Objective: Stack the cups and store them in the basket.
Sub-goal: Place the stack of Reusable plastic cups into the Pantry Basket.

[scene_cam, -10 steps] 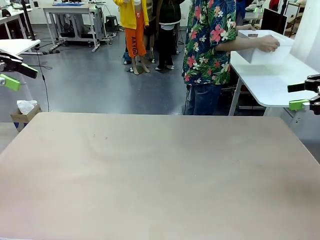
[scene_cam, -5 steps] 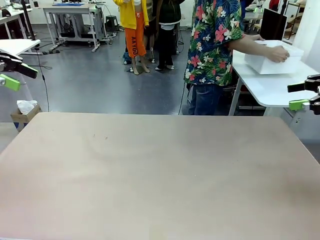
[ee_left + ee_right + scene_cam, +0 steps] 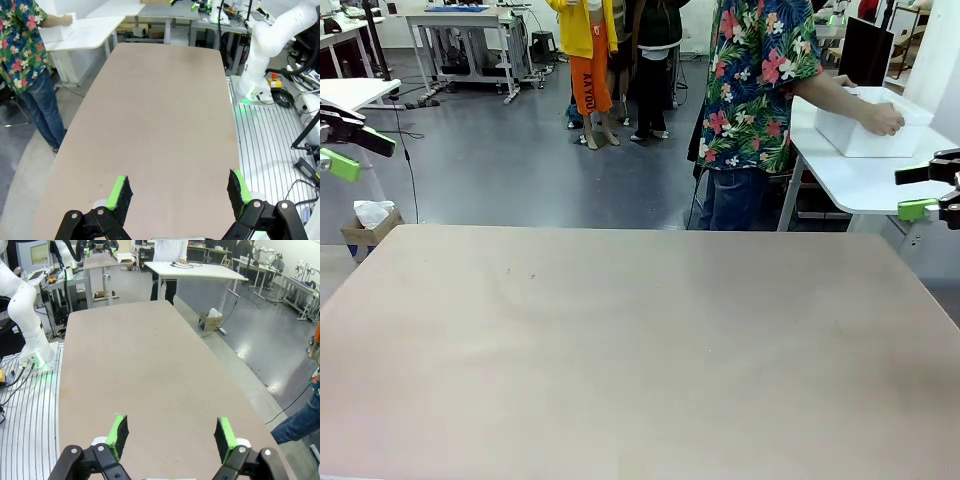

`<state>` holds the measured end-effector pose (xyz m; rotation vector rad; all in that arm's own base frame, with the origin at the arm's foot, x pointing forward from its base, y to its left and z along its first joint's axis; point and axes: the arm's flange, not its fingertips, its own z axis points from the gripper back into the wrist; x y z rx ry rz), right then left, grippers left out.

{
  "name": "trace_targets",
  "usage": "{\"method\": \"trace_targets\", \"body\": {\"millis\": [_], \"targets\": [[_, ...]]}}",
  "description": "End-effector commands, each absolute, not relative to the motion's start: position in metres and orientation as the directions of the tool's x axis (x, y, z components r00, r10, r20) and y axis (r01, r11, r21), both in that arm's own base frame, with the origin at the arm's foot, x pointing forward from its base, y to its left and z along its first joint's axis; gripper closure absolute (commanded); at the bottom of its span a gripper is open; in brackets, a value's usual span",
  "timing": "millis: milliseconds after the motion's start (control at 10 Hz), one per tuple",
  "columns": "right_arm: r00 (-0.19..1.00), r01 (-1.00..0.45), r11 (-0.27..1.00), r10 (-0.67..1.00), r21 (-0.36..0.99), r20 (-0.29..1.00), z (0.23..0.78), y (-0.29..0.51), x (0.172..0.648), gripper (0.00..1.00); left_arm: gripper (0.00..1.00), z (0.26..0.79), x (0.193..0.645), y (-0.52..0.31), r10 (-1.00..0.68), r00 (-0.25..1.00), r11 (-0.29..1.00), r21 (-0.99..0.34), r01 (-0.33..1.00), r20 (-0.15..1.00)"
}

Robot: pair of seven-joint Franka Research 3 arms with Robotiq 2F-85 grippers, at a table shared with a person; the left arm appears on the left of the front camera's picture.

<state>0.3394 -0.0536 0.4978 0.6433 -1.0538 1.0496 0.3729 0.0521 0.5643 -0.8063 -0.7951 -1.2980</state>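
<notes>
Resting flat on a side table (image 3: 860, 175), the basket (image 3: 865, 130) is under the person's hand (image 3: 882, 120); both pincers gape, left (image 3: 177, 192), right (image 3: 170, 432).

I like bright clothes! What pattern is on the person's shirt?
Colourful flowers and leaves on the person's shirt, best in the front view.

The white basket (image 3: 865, 130) sits on the side table (image 3: 860, 175), under the person's hand (image 3: 882, 119).

The left claw (image 3: 176, 192) hangs with its jaws spread wide, green pads (image 3: 120, 192) facing each other and nothing between them. The right claw (image 3: 170, 438) is likewise agape and empty. In the front view each claw (image 3: 342, 145) (image 3: 932, 190) sits at its own edge, apparently raised.
</notes>
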Motion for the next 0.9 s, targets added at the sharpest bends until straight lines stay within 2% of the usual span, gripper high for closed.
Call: {"method": "trace_targets", "body": {"millis": [0,800], "targets": [[0.101,-0.914,0.4,0.366,-0.059,0.925,0.4993,-0.0531,0.3424,0.08,0.0,0.5668,0.3722,0.0503,-0.485,0.11,0.096,-0.072,0.993,0.868],[0.101,-0.914,0.4,0.366,-0.059,0.925,0.4993,-0.0531,0.3424,0.08,0.0,0.5668,0.3722,0.0503,-0.485,0.11,0.096,-0.072,0.993,0.868]]}}
